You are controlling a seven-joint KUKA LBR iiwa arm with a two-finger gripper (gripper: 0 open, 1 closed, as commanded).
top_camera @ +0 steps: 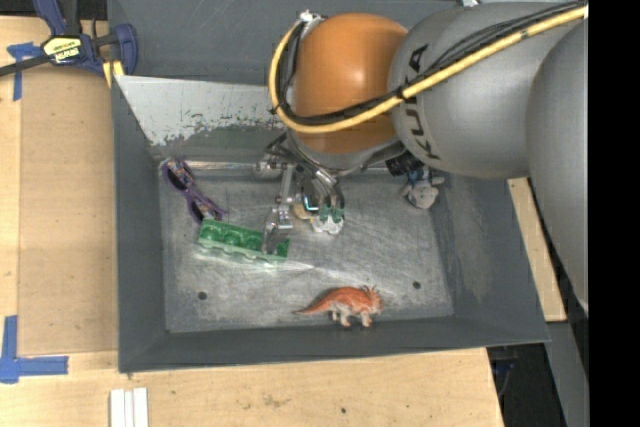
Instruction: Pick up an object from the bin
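Observation:
My gripper [301, 218] hangs below the orange dome over the middle of the bin, its fingers spread apart and open. The left fingertip [278, 233] comes down at the right end of a green studded piece in a clear plastic bag [238, 241]. The right finger stands beside a small white and green thing [327, 219] on the floor. Nothing shows held between the fingers. A pair of purple glasses [191, 190] lies to the left of the bag.
An orange toy triceratops [345, 303] stands near the front wall. A small white and blue thing [421, 189] lies at the right, partly under the arm. The arm and its dome hide the bin's back right part.

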